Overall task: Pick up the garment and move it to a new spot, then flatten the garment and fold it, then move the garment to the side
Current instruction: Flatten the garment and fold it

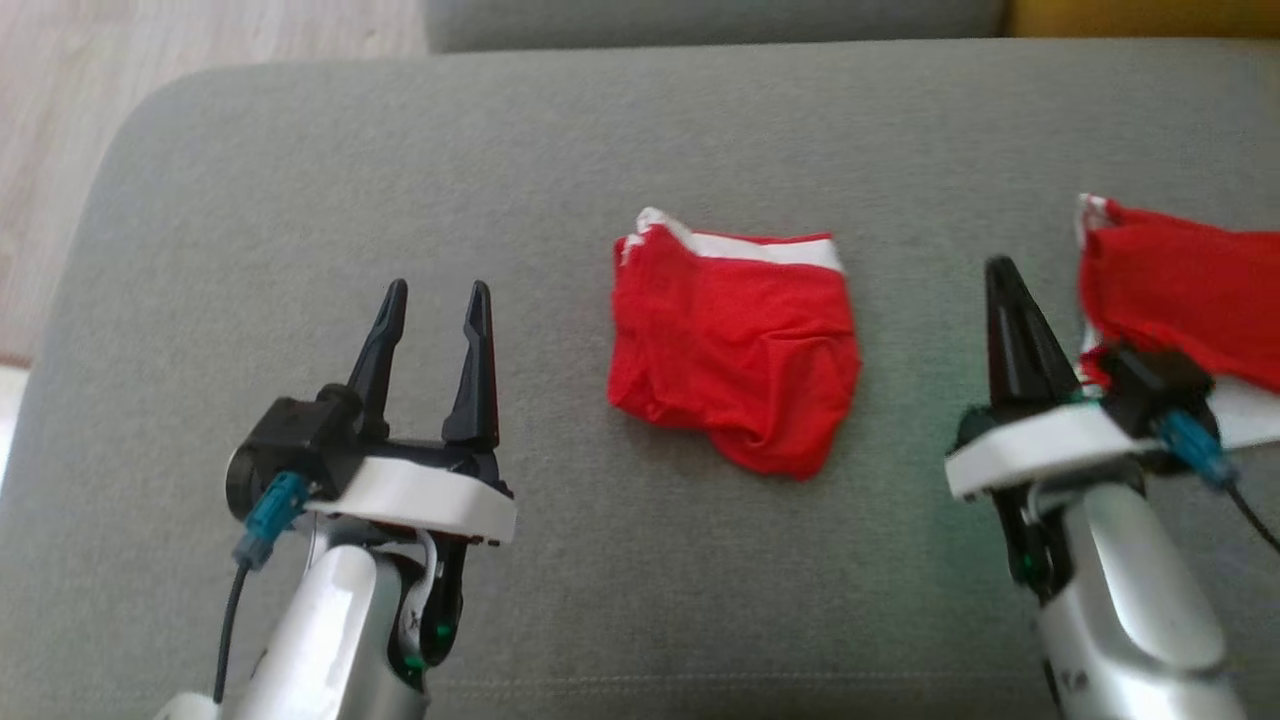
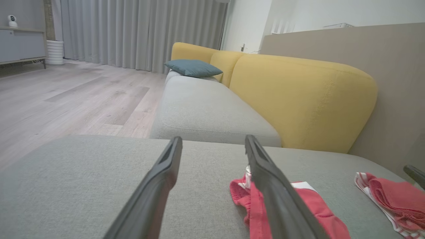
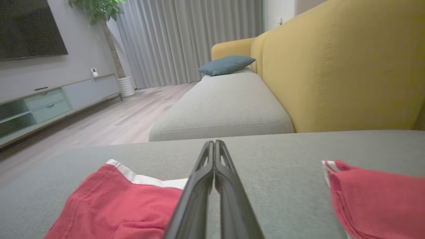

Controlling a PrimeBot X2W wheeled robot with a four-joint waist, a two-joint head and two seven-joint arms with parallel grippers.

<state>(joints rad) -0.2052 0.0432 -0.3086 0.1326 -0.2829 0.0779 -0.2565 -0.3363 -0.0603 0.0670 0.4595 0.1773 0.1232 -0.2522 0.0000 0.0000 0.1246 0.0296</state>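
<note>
left fingers (image 1: 478,360) held apart, empty | right fingers (image 1: 1010,330) pressed together, empty | garment (image 1: 735,350) laid roughly midway between them

Items counted, each placed by the grey cushion (image 1: 300,150). Red garments, two: the central garment (image 1: 735,350) on the cushion's middle, the second garment (image 1: 1180,290) at its right edge. My grippers, two: my left gripper (image 1: 439,287) above the cushion's near left part, my right gripper (image 1: 1000,268) above its near right part. Teal pillow (image 2: 193,67), one, on the farther seat (image 2: 206,106) beyond the cushion.
</note>
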